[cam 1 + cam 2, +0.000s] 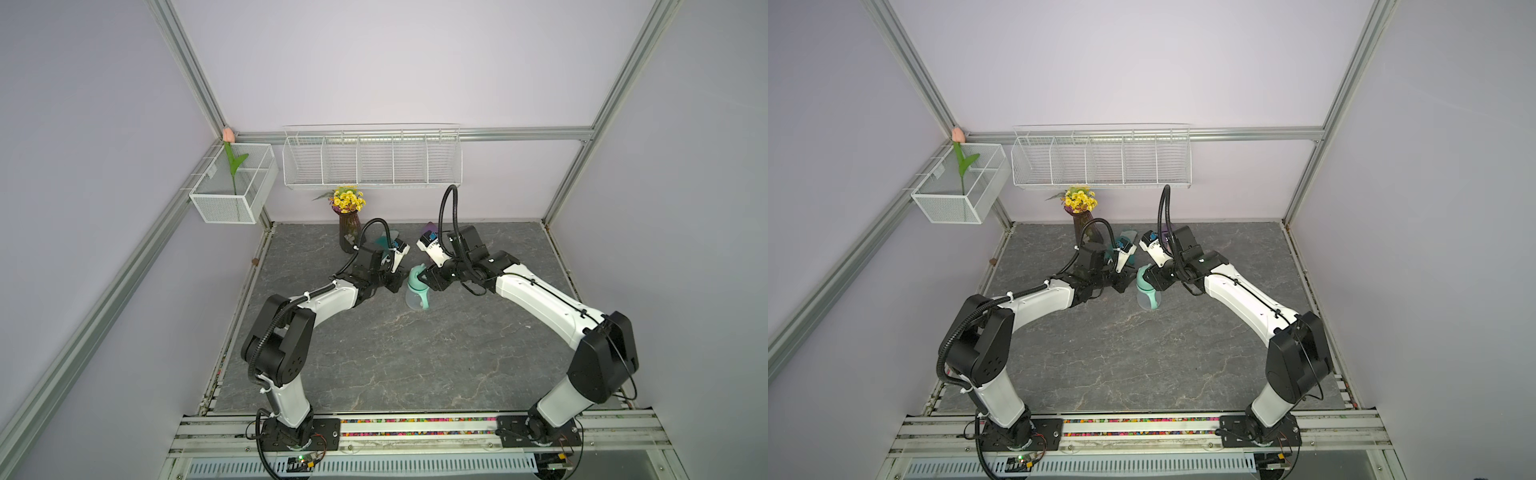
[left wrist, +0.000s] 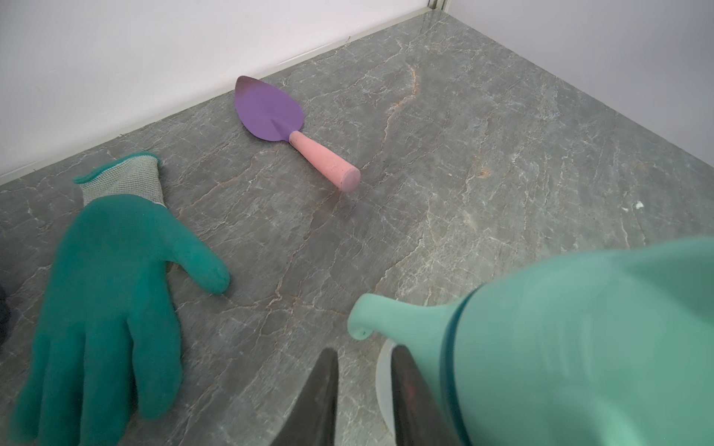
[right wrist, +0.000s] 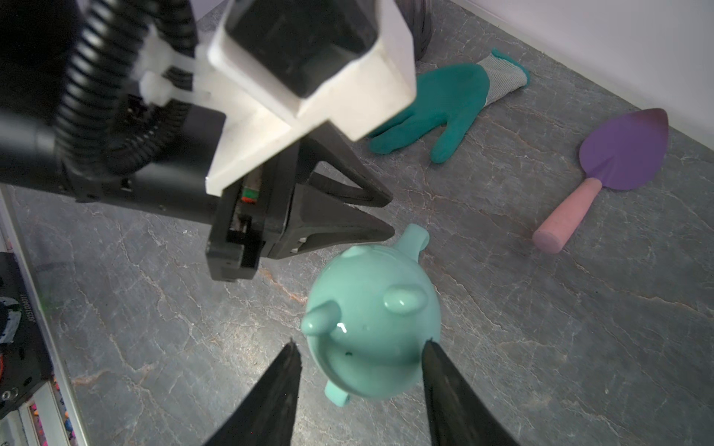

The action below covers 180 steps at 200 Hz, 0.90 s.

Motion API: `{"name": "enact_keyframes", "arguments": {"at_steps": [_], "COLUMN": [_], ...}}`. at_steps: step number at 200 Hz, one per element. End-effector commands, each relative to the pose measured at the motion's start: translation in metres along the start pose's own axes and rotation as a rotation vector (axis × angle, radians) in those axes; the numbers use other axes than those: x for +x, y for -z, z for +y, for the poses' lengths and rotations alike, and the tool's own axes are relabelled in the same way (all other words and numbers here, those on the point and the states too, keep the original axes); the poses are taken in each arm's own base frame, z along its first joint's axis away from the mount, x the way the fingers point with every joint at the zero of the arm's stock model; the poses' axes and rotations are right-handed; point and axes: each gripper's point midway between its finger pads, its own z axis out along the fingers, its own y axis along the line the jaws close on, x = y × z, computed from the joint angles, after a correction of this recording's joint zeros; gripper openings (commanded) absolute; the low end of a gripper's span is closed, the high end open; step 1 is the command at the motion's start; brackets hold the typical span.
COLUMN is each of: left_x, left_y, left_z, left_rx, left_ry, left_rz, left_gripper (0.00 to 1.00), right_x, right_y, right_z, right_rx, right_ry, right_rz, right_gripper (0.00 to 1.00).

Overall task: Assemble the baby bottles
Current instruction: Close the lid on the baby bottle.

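Observation:
One baby bottle [image 1: 415,301] [image 1: 1147,301] stands upright near the middle of the table, a frosted body under a mint handled ring and a mint domed cap [image 3: 371,309] [image 2: 579,347]. A thin teal collar [image 2: 448,347] shows under the cap. My right gripper [image 3: 360,343] [image 1: 429,280] is open and straddles the cap from above. One fingertip looks to be against the cap and the other stands a little off it. My left gripper [image 2: 364,349] [image 1: 396,286] is close on the bottle's other side. It is open by a narrow gap with table and an edge of the frosted body showing between its fingers. The straw is hidden.
A teal glove [image 2: 108,289] [image 3: 444,104] and a purple trowel with a pink handle [image 2: 270,112] [image 3: 622,154] lie on the table behind the bottle. A dark flower vase [image 1: 349,232] stands at the back. Wire baskets [image 1: 372,162] [image 1: 232,187] hang on the walls.

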Motion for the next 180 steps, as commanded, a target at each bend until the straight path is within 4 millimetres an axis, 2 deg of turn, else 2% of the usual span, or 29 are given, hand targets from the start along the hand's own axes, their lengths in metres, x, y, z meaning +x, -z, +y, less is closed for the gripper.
{"name": "enact_keyframes", "arguments": {"at_steps": [1,61,92,119,153,180], "left_x": [-0.009,-0.009,-0.008,-0.012,-0.022,-0.04], "left_y": [-0.004,-0.002,-0.002,0.0,0.01,0.029], "left_z": [-0.001,0.002,0.006,0.012,0.027,0.035], "left_rx": [0.002,-0.018,-0.04,-0.081,-0.167,-0.221], "left_ry": [0.012,0.019,0.027,0.043,0.064,0.094], "left_rz": [-0.014,-0.012,-0.007,-0.009,-0.017,-0.047], "left_gripper": [0.27,0.27,0.27,0.3,0.42,0.42], "right_x": [0.0,0.001,0.0,-0.015,-0.038,-0.046], "right_y": [-0.004,-0.004,0.005,0.018,0.037,0.043], "right_z": [0.002,0.0,0.0,0.003,0.007,-0.004], "right_rx": [0.009,0.029,0.045,0.026,-0.018,0.026], "right_ry": [0.032,0.033,0.034,0.03,0.002,-0.035], "right_rz": [0.022,0.043,0.035,-0.025,-0.113,-0.146], "right_gripper": [0.54,0.54,0.61,0.66,0.68,0.61]}}
